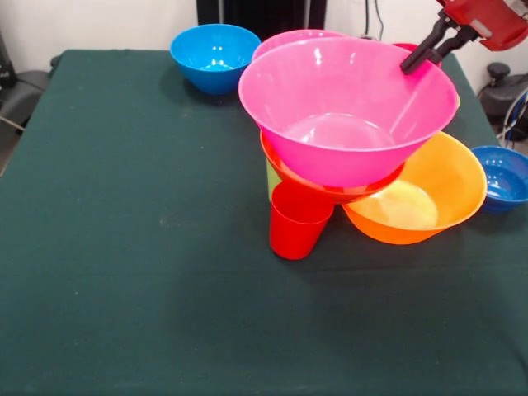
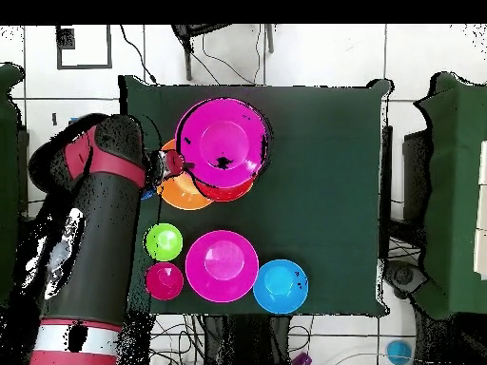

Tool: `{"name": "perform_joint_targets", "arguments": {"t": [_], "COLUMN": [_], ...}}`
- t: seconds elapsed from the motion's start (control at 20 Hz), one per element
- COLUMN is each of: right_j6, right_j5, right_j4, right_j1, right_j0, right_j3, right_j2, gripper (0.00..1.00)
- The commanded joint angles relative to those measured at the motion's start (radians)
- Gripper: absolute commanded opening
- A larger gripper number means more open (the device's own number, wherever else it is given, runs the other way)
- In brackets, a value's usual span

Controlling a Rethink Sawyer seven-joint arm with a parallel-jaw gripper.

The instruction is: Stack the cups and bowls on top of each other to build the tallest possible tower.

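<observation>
Dark green cloth table (image 1: pixel 124 272), wrinkle-free, fills most of both views. Room past it: white wall (image 1: pixel 99 21), white tiled floor (image 2: pixel 323 57) with loose black cables (image 2: pixel 157 62), dark chair-like shapes at the sides. No readable writing, brands or labels anywhere.

Red and black arm (image 2: pixel 90 219) comes in over the table edge; its claw (image 1: pixel 422 54) is at the rim of the top pink bowl (image 1: pixel 351 107), black tip touching the rim. The claw is closed on the rim.

Tower, directly below and beside the claw: big pink bowl on top, tilted, held over a red-orange bowl (image 1: pixel 330 188), which rests on the red cup (image 1: pixel 297 221) and the big orange bowl (image 1: pixel 437 198). Orange bowl stands upright, just below the claw. A lime green cup (image 1: pixel 273 180) sliver shows behind the red cup.

Second big pink bowl (image 2: pixel 222 265) sits apart on the table, behind the tower in the front view. Light blue bowl (image 1: pixel 214 54) well away from the claw, across the tower. Dark blue bowl (image 1: pixel 503 177) below the claw, next to the orange one. Green bowl (image 2: pixel 164 241) and small magenta bowl (image 2: pixel 165 280) lie next to the arm in the overhead view, apart from the tower.
</observation>
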Motion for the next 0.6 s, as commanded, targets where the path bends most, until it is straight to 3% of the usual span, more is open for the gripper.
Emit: {"name": "perform_joint_targets", "arguments": {"t": [0.05,0.6], "right_j6": [0.176,0.193], "right_j5": [0.081,0.069], "right_j4": [0.008,0.031], "right_j1": [-0.006,0.008], "right_j0": [0.031,0.039], "right_j3": [0.059,0.064], "right_j2": [0.025,0.018], "gripper": [0.0,0.0]}}
